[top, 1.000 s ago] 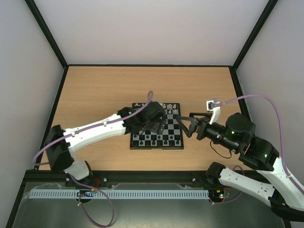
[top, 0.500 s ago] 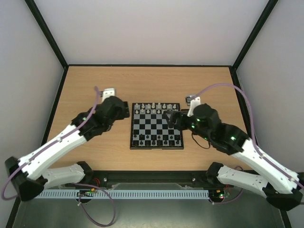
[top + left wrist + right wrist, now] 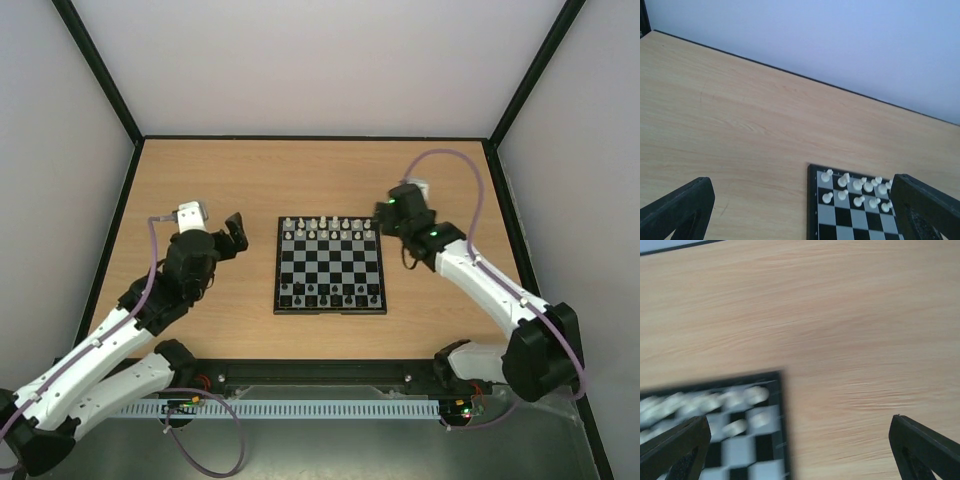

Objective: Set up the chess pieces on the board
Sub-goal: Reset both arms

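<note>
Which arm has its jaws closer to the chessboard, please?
The right arm: its jaws hover at the board's far right corner; the left arm's sit clear of its left edge.

Board (image 3: 330, 262) centred on table (image 3: 200, 180) (pieces (image 3: 312, 291) along near, far rows).

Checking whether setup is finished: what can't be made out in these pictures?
Top view: the black chess pieces on the board are too small to identify.
Left wrist: frame edge cuts off the board beyond the white pieces.
Right wrist: white pieces blurred, board cut off.
</note>
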You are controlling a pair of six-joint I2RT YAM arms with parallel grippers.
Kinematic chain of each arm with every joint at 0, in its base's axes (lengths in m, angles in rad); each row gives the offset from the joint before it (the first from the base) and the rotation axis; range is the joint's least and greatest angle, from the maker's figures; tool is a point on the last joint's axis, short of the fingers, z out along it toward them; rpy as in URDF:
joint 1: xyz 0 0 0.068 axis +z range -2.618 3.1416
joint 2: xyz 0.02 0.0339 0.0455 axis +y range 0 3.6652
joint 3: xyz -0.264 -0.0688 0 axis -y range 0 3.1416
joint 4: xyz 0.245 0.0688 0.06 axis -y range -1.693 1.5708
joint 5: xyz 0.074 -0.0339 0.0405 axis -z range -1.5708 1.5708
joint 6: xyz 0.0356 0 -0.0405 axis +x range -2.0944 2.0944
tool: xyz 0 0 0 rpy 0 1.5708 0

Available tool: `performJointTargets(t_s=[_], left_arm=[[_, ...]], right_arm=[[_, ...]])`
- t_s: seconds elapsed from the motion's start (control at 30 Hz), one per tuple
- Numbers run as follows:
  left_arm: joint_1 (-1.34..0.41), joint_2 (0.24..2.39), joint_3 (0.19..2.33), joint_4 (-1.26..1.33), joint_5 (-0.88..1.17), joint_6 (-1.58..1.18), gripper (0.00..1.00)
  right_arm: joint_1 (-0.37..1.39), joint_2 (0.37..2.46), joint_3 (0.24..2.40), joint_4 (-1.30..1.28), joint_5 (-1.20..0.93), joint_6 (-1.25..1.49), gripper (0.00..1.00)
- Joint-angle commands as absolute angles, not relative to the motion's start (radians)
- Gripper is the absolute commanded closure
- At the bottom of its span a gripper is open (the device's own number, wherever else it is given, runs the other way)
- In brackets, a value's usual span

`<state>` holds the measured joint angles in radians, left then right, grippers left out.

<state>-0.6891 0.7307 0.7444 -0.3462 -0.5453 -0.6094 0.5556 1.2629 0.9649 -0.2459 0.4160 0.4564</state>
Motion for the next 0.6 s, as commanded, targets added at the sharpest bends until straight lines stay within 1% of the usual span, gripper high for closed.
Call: performJointTargets(t_s=[0.0,0.07,0.17,0.23,0.43,0.57], left_arm=[[-0.683,0.755,0.717,-0.143,-0.633,-0.575,0.00],[-0.677,0.785,0.727,-0.116,-0.687,-0.561,0.01],[-0.644,0.825,0.734,-0.087,-0.763,-0.569,0.01],[-0.604,0.837,0.720,-0.061,-0.776,-0.580,0.01],[-0.450,0.851,0.628,0.083,-0.698,-0.561,0.00],[-0.371,0.893,0.571,0.224,-0.632,-0.476,0.00]], right_arm=[[0.330,1.226,0.852,-0.090,0.412,0.450,0.01],[0.245,1.192,0.798,-0.042,0.460,0.467,0.02],[0.138,1.149,0.690,0.097,0.484,0.466,0.01],[0.091,1.143,0.636,0.190,0.512,0.487,0.01],[0.076,1.202,0.499,0.461,0.616,0.443,0.01],[0.067,1.301,0.463,0.612,0.584,0.373,0.02]])
